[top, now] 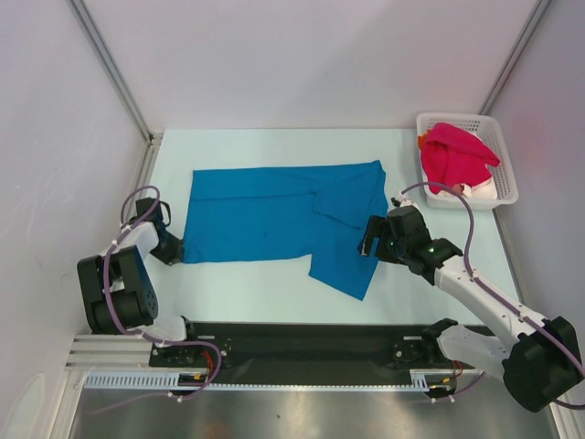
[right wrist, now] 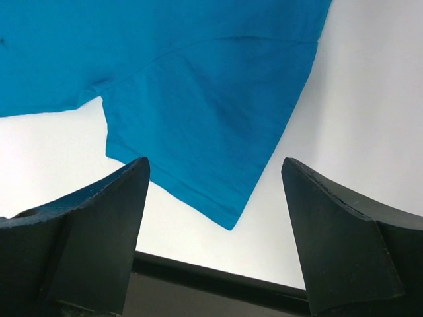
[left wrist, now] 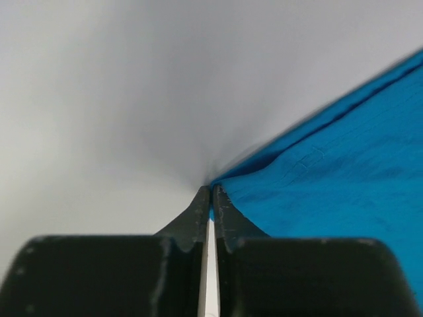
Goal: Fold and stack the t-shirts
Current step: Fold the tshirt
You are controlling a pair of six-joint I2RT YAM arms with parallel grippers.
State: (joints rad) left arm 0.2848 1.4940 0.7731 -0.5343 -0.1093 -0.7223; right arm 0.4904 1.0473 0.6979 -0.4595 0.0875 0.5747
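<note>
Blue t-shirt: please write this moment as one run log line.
blue t-shirt: partly folded | left gripper: shut on its corner | right gripper: open above sleeve | crimson t-shirt: in basket

The table (top: 274, 297) has a pale, smooth, matte top, walled by light panels on the left, far and right sides. A bright blue t-shirt (top: 265, 215) lies partly folded across its middle, long axis running left to right, with one sleeve reaching toward the near edge on the right. A white lattice basket (top: 462, 117) stands in the far right corner, well apart from the shirt. A black strip (top: 302, 340) runs along the near edge.
</note>
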